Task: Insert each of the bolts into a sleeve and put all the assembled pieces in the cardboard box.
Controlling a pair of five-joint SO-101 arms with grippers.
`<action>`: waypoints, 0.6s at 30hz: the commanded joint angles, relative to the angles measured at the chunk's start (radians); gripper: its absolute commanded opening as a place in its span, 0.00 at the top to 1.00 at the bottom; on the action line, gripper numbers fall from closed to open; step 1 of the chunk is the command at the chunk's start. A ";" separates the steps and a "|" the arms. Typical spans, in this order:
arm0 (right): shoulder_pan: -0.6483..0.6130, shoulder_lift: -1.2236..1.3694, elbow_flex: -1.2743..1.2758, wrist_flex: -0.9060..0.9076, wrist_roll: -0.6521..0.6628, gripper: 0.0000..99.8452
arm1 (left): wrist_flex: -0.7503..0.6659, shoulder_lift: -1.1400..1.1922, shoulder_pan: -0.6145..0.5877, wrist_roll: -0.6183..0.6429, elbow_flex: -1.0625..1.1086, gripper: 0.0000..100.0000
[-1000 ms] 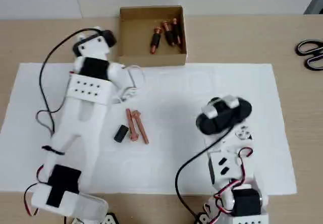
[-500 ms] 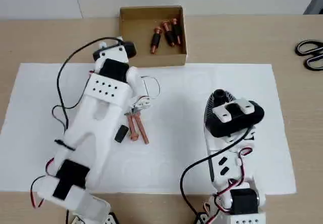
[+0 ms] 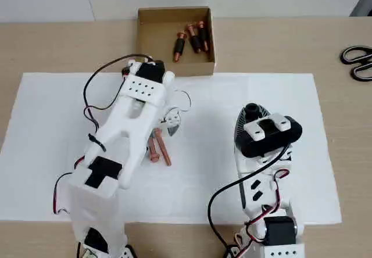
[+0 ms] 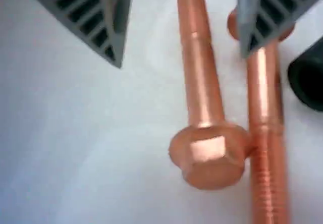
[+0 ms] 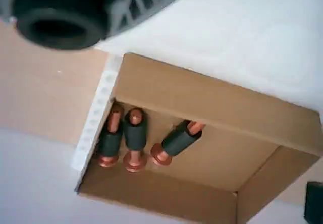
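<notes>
Left gripper (image 4: pixel 181 52): you are holding it wide open, empty, astride one bolt (image 4: pixel 202 98), seemingly for pickup (right gripper (image 3: pixel 251 115) is clutching a sleeve (image 5: pixel 58 27)).

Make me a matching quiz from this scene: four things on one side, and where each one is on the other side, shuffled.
Things:
1. assembled pieces
2. loose bolts
3. scissors
4. black sleeve

Places:
A. held in the right gripper
B. on the white paper
C. on the bare table
D. in the cardboard box

Pairs: 1-D, 2-B, 3-C, 4-A
</notes>
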 commanded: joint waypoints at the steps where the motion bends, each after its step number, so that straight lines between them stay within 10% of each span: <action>1: -0.002 -0.018 -0.006 -0.021 -0.009 1.00 | -0.040 0.009 -0.002 0.048 -0.042 0.85; 18: -0.001 -0.016 -0.005 -0.021 -0.008 1.00 | -0.123 0.176 -0.003 0.124 -0.047 0.85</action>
